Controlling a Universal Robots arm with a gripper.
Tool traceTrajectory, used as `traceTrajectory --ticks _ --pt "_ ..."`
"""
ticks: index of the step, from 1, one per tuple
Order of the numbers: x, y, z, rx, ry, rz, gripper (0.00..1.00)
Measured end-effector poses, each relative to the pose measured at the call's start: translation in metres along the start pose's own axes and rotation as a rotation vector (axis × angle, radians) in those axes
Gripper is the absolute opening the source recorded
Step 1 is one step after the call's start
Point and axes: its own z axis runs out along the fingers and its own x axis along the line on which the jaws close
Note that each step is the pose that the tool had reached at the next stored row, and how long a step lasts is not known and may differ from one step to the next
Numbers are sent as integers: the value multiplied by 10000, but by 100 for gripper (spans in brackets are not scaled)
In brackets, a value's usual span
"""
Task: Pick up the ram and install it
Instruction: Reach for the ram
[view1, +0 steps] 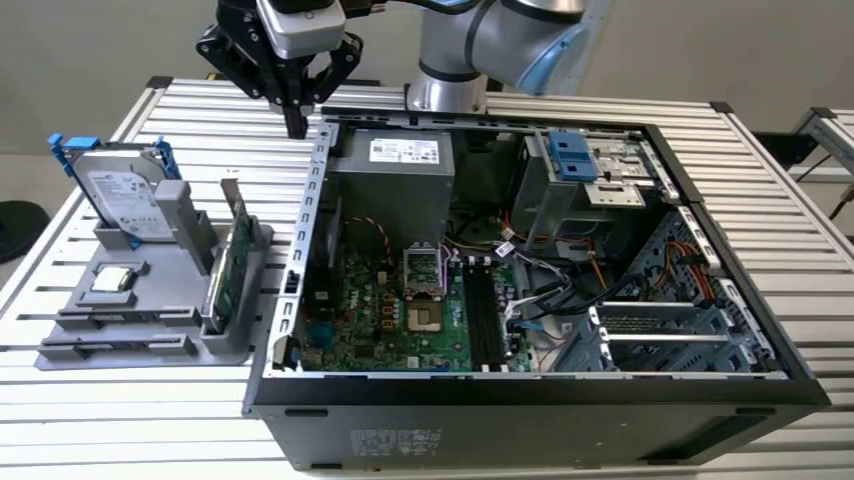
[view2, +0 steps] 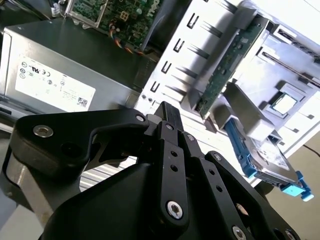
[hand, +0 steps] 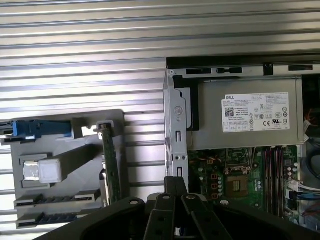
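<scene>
**Done picking the ram, nothing gripped now**

We are hovering the gripper (view1: 296, 122) over the table (view1: 187, 110), just beside the computer case's (view1: 315, 200) corner by the power supply (hand: 250, 117), its fingers pressed together on nothing. We are judging the pick as over. An expansion card is standing upright in a slot at the grey holder's (hand: 75, 162) edge, well apart from the gripper.
</scene>
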Motion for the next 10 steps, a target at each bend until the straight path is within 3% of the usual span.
traceTrajectory --ticks 10 --pt "43 -3 0 0 0 -1 0"
